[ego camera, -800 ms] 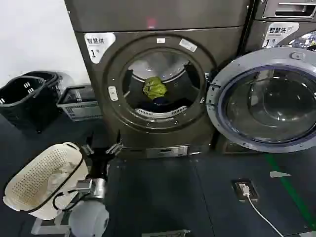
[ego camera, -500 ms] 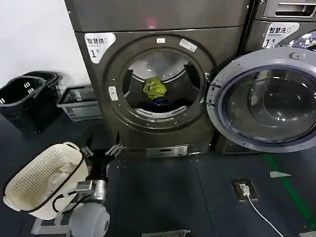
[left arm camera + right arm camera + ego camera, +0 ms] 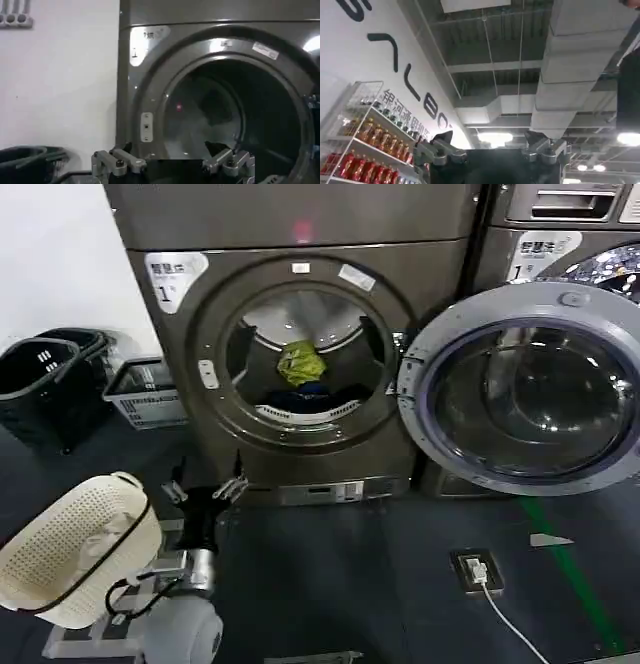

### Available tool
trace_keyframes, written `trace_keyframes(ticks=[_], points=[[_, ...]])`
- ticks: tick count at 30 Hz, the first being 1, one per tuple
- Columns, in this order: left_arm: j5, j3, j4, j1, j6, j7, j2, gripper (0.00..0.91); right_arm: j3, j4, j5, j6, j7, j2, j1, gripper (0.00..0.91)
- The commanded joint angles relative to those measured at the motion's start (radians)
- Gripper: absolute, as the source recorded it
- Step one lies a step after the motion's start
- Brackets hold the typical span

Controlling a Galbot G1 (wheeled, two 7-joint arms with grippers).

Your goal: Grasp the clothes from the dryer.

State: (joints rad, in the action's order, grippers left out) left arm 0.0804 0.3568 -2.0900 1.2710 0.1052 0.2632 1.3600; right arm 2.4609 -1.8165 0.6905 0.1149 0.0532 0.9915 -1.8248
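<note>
The dryer (image 3: 300,304) is a dark grey-brown machine with a white "1" label, and its round glass door (image 3: 525,399) is swung open to the right. Inside the drum a yellow-green bundle of clothes (image 3: 300,364) rests on dark navy fabric (image 3: 300,397). My left gripper (image 3: 205,487) is open and empty. It sits low in front of the dryer, below and left of the porthole. In the left wrist view the gripper (image 3: 172,161) faces the porthole rim (image 3: 150,100). My right gripper (image 3: 492,144) is open, empty and aimed up at the ceiling.
A white perforated basket (image 3: 65,549) lies tilted beside my left arm. Two black baskets (image 3: 45,379) and a grey crate (image 3: 140,389) stand by the wall on the left. A floor socket with a white cable (image 3: 475,569) lies right of centre. A second machine (image 3: 560,244) stands behind the open door.
In the head view the dryer, door and baskets have all shifted to the left. The left gripper stays open in about the same place.
</note>
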Motion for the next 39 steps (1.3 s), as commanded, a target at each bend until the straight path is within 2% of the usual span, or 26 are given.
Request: trace_keyframes(ticks=[1, 32, 39], points=[[0.001, 0.000, 0.000, -0.003, 0.003, 0.000, 0.000, 0.907, 0.000, -0.002, 0.002, -0.004, -0.005, 0.000, 0.001, 0.907], [-0.003, 0.003, -0.001, -0.003, 0.004, -0.012, 0.007, 0.907, -0.011, -0.006, -0.004, -0.024, -0.037, 0.008, 0.010, 0.907], [-0.003, 0.003, -0.004, -0.008, -0.016, -0.028, 0.002, 0.907, -0.017, -0.003, -0.006, -0.104, -0.042, 0.011, 0.005, 0.907]])
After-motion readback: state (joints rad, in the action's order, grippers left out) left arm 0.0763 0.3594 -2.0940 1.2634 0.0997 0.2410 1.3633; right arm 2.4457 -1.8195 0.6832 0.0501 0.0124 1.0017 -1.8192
